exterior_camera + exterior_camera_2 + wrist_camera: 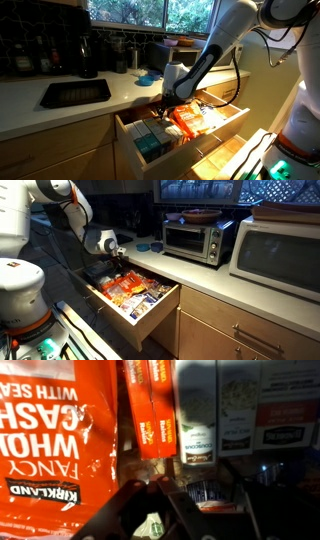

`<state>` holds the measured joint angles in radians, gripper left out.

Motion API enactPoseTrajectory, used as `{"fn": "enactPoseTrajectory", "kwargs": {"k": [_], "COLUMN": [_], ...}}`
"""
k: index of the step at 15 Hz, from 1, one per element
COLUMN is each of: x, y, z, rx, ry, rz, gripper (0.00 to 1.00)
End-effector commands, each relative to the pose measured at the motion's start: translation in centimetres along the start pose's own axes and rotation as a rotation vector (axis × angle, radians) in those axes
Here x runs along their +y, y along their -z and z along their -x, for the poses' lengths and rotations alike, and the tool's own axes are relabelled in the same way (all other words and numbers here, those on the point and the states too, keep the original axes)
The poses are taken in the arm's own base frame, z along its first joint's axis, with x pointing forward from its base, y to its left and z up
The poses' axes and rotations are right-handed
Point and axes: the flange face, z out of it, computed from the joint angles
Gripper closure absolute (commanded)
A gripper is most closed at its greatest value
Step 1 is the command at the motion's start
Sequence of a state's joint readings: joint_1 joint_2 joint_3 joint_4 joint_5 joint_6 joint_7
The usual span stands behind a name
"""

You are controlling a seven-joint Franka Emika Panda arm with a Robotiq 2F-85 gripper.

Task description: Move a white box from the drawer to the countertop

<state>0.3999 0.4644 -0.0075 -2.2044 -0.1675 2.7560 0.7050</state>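
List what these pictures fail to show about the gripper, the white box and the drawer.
Gripper: open or shut cannot be told; tiny and dark in both exterior views, shadowed in the wrist view.
White box: too small to single out in both exterior views; pale cartons are cut by the wrist view's top edge.
Drawer: contents beneath the arm hidden in an exterior view.

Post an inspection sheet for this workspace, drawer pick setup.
Surface: countertop off-white, black tray on top.
Job's things: drawer pulled open and packed; white box lying inside beside orange-red boxes.
Clutter: orange cashew bag and teal boxes in the drawer; blue item on the counter.
Grippers: gripper low over the drawer; open or shut cannot be told.
Cables: dark cable looping by the arm.
Surroundings: toaster oven, microwave.
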Motion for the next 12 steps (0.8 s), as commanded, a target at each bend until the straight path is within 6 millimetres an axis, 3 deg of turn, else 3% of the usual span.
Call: {"fn": "enactPoseTrajectory", "kwargs": {"k": [1,6,7,8,10,12], "x": [-0.1,-0.1,-0.1,-0.1,-0.1,0.1], "y": [-0.8,-1.0,-1.0,-0.8,-0.1,1.0], "z": [-0.2,0.0,0.0,0.0,0.0,0.0], "rx": [0.015,0.001,0.000,0.005,0.008,0.014], "ry": [-0.001,0.009,0.009,0.012,0.011,0.007], "rz": [0.002,0.010,0.009,0.010,0.012,0.020], "gripper": [0.55,0.62,0.68,0.87,0.96,0.93]}}
